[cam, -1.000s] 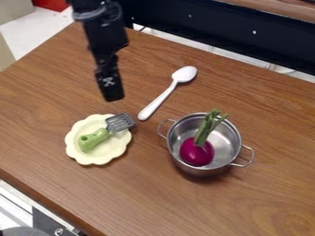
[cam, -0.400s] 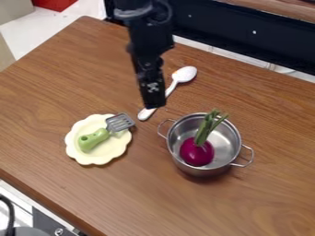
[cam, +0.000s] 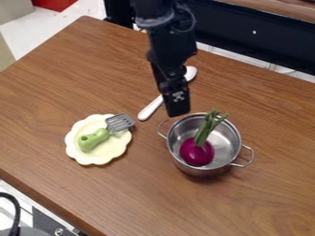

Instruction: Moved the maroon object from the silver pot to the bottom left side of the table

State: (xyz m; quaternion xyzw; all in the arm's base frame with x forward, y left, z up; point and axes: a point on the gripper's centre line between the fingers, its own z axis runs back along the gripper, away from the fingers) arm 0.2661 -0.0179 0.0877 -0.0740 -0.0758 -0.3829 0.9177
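Shows a black gripper (cam: 178, 113) hanging over a brown wooden table (cam: 135, 193), partly hiding a white spoon (cam: 150, 108). Near its lower end, shows a round silver metal pot (cam: 195, 170) holding a round maroon toy onion (cam: 197, 152) with green stalks; farther off, a cream scalloped plate (cam: 117, 147) bearing a green-handled grey spatula (cam: 94, 139), head gripperward.

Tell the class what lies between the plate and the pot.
Straight between the plate and the pot, the camera view shows bare table; the spatula's head pokes over the plate's rim.
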